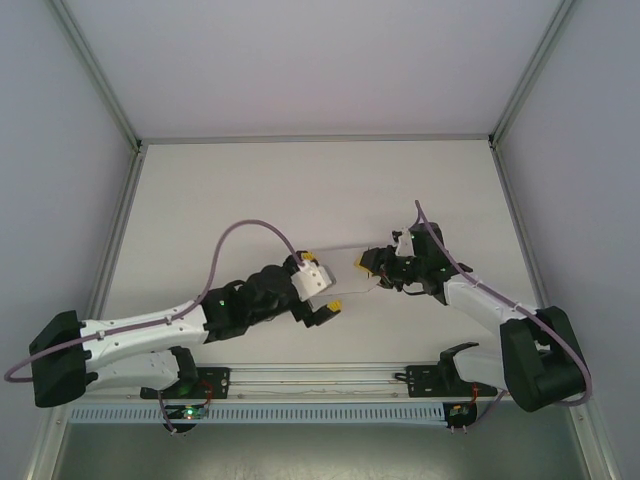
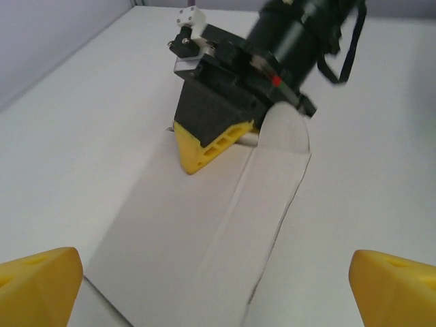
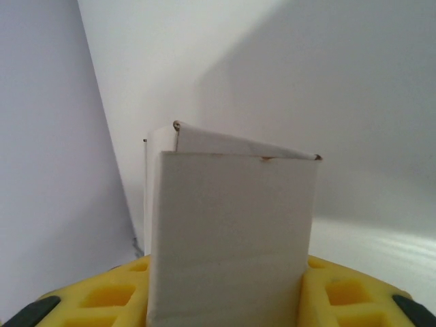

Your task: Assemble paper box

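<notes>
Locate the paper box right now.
Top view: middle of the table, just right of centre. The paper box sits clamped in the right gripper, its free end reaching toward the open left gripper.

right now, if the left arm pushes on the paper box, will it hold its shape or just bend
Likely bends: the paper box is thin creased card, held at one end by the right claw. Probably very light, so a push may swing or slide it rather than meet resistance. Its folded top edge looks easy to crush.
</notes>
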Tool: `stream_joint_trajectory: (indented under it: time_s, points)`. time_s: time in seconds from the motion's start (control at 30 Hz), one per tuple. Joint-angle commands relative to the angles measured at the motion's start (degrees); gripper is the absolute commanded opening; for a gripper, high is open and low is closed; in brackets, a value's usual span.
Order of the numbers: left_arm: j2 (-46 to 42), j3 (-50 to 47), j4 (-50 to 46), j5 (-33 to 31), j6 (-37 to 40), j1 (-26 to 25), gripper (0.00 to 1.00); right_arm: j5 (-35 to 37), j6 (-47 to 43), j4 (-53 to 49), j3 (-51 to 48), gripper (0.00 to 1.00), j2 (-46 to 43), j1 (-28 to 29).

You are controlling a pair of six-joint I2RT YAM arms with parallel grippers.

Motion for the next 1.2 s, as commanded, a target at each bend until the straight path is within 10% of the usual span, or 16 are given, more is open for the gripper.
stream_joint_trajectory:
  time_s: [0.0, 0.77, 1.17]
  points:
    - [2.5, -0.8, 1.2, -8.6, 13.9, -3.7, 1.00, -7.6, 6.3, -2.9, 2.5, 0.36, 1.5, -0.4]
    - [17.2, 5.8, -2.0, -29.8, 23.1, -8.4, 0.85, -13.0, 5.2, -16.9, 7.7, 0.39, -0.4, -0.5]
    - [17.9, 6.0, 1.3, -28.9, 24.7, -8.8, 0.50, -12.7, 6.6, -15.2, 5.4, 0.44, -2.4, 0.1]
